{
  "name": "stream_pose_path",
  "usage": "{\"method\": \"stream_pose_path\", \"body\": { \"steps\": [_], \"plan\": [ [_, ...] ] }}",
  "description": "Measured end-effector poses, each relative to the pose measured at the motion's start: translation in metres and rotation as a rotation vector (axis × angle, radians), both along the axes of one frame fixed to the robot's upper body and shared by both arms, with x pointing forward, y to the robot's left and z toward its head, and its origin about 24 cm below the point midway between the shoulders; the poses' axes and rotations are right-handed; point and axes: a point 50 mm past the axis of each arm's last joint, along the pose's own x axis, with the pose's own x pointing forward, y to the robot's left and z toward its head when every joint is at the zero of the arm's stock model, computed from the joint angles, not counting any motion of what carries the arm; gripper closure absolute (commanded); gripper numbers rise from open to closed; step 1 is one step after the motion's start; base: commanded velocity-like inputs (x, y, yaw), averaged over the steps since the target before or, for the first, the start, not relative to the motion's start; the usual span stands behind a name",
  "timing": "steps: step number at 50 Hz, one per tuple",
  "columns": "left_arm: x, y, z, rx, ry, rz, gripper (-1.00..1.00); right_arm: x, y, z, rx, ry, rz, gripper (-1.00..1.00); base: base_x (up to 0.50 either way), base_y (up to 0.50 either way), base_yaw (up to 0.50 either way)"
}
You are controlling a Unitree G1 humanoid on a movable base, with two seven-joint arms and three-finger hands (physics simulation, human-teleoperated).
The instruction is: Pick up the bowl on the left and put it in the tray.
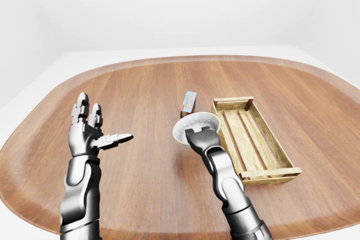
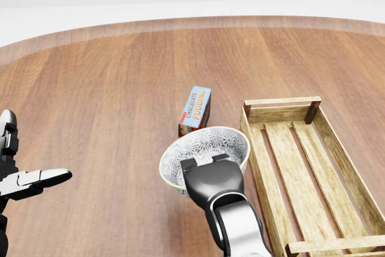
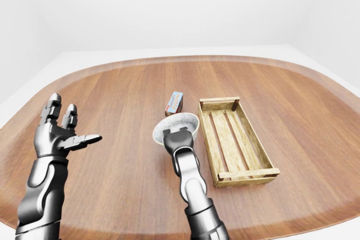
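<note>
A pale patterned bowl (image 2: 210,144) is tilted toward me, just left of the wooden slatted tray (image 2: 281,102). My right hand (image 2: 204,162) grips the bowl's near rim, fingers closed over the edge, and the forearm hides the bowl's underside. The bowl appears held slightly off the wooden table (image 2: 108,88). At the left, my left hand (image 1: 104,121) is raised above the table, fingers spread and thumb pointing right, holding nothing. The tray (image 1: 256,173) runs from the middle toward the lower right and has nothing in it.
A small chocolate pudding box (image 2: 195,109) stands just above the bowl in the head view, close to the tray's upper-left corner. The table's rounded edge (image 1: 34,206) curves round both sides, with white floor beyond.
</note>
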Motion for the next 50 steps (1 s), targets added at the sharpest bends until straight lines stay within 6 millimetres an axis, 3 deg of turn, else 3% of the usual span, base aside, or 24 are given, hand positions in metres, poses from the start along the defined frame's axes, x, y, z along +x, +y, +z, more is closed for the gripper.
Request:
{"method": "stream_pose_path", "body": {
  "steps": [16, 27, 36, 50],
  "plan": [
    [0.0, -0.001, -0.001, 0.001, 0.003, -0.003, -1.0, 0.019, -0.017, 0.075, -0.022, -0.311, -0.095, 1.0, 0.0, 0.0, 0.0],
    [0.001, -0.002, -0.001, 0.002, 0.006, -0.005, -1.0, 0.028, -0.037, 0.111, -0.046, -0.456, -0.166, 1.0, 0.0, 0.0, 0.0],
    [0.001, -0.002, -0.001, 0.002, 0.003, -0.004, -1.0, 0.032, -0.052, 0.13, -0.062, -0.525, -0.207, 1.0, 0.0, 0.0, 0.0],
    [0.001, -0.002, -0.001, 0.002, 0.003, -0.004, -1.0, 0.035, -0.075, 0.137, -0.08, -0.548, -0.258, 1.0, 0.0, 0.0, 0.0]
  ]
}}
